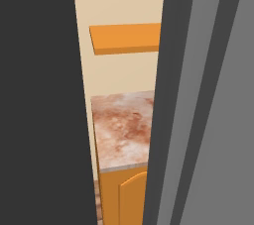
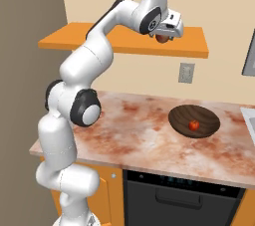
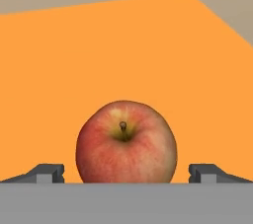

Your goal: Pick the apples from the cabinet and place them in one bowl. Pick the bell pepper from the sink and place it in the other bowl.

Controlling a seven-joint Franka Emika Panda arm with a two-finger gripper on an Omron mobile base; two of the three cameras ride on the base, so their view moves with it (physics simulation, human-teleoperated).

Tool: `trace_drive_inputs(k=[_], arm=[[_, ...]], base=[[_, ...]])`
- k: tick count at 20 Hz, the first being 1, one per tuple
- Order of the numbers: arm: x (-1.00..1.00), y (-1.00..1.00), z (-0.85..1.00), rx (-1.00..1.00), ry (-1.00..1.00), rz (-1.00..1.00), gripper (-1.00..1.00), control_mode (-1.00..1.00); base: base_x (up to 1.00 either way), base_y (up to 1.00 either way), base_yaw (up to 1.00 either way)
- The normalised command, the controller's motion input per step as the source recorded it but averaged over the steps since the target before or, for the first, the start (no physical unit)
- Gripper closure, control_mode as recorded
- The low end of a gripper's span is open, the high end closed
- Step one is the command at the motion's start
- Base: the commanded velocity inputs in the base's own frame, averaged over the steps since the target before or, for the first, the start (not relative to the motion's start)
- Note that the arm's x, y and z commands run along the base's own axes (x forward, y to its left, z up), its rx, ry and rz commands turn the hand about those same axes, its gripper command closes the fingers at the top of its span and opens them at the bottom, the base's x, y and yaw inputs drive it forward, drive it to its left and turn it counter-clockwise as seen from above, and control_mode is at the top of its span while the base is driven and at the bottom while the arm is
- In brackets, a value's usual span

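In the hand view you see an apple (image 3: 126,142) sitting stem-up on the orange cabinet (image 3: 123,55), squarely between the two fingertips (image 3: 49,172), which stand spread wide to either side with a clear gap between each tip and the fruit; the jaws pinch nothing. From the right base view your gripper (image 2: 166,33) is up at the cabinet (image 2: 124,41) with that apple (image 2: 162,38) tucked just under the hand; below, a tomato (image 2: 194,125) already lies inside the dark bowl (image 2: 194,120) on the marbled bench (image 2: 144,133).
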Motion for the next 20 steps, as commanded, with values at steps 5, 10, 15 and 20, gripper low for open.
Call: trace_drive_inputs(k=[5,10,15,20], arm=[[0.12,-0.04,0.00,0.03,0.00,0.00,-1.00,-1.00],[0.05,-0.04,0.00,0.04,0.01,0.00,-1.00,-1.00],[0.00,-0.04,-0.04,0.03,0.00,0.00,1.00,-1.00],[0.00,-0.01,-0.05,0.03,0.00,0.00,1.00,-1.00]], base=[[0.00,0.00,0.00],[0.00,0.00,0.00],[0.00,0.00,0.00],[0.00,0.00,0.00]])
